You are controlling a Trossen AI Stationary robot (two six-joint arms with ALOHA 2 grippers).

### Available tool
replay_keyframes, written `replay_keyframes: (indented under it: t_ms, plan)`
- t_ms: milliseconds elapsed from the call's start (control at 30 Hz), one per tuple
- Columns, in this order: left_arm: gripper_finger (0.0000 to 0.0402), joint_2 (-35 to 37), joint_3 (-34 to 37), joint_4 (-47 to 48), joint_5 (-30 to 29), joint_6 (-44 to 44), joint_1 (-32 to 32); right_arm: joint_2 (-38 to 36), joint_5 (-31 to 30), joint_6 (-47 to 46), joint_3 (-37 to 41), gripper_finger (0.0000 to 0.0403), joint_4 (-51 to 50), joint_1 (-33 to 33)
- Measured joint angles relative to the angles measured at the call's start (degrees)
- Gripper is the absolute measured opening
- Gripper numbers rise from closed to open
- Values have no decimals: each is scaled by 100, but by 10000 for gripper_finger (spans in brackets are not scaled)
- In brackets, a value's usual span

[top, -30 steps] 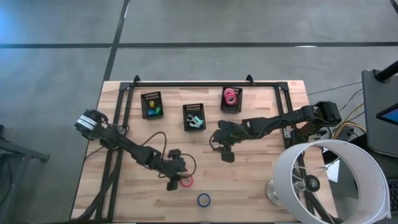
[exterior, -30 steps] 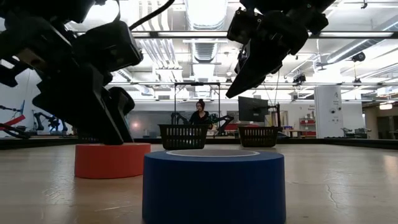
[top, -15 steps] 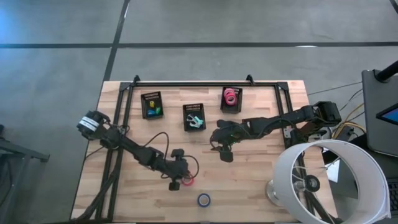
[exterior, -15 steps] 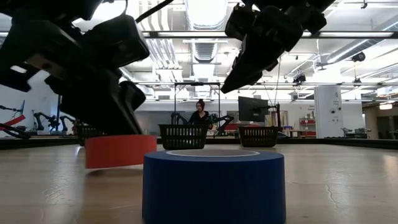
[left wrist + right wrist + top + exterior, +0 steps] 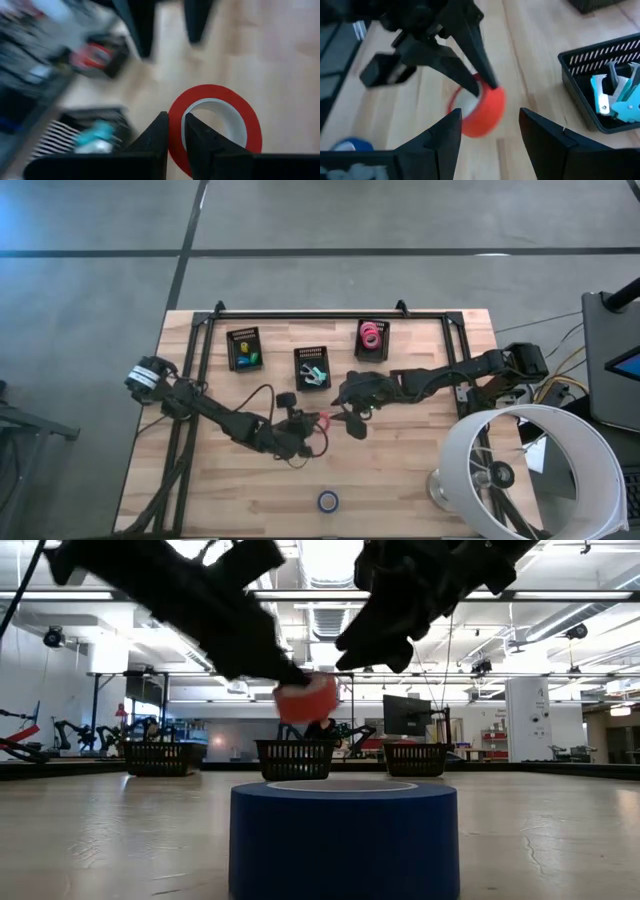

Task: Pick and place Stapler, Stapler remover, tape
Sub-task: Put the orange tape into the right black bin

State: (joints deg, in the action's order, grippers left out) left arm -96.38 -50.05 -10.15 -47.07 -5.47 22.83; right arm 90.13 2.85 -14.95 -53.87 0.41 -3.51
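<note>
High view: left end effector (image 5: pixel 318 421) grips a red tape roll (image 5: pixel 323 420) above the desk (image 5: pixel 420 480). Right end effector (image 5: pixel 350 417), fingers half open, hovers just beside it; a blue tape roll (image 5: pixel 328 501) lies well apart.

Grey concrete floor (image 5: pixel 300 230) around wooden table (image 5: pixel 420 490); white lampshade (image 5: pixel 530 470) at corner; bright ceiling lights (image 5: pixel 325 560) beyond.

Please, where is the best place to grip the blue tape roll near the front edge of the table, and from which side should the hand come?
The blue tape roll lies flat, hole facing up, with bare table around it. Probably best to come straight down from above, one finger inside the pale core and one outside, pinching the ring's wall. The left hand already grips the red tape roll that way.
</note>
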Motion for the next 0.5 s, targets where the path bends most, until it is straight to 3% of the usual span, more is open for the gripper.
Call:
replay_keyframes:
  t_ms: [200,300,500]
  plan:
    - [46,3,-408,-22,-1380,831,-23,2,-381,-594,-5,194,209,53]
    - [46,5,-502,10,-1629,948,-38,-4,-759,-611,-64,194,220,53]
    - [47,5,-538,-35,-1753,958,-77,-4,-757,-611,-125,194,245,57]
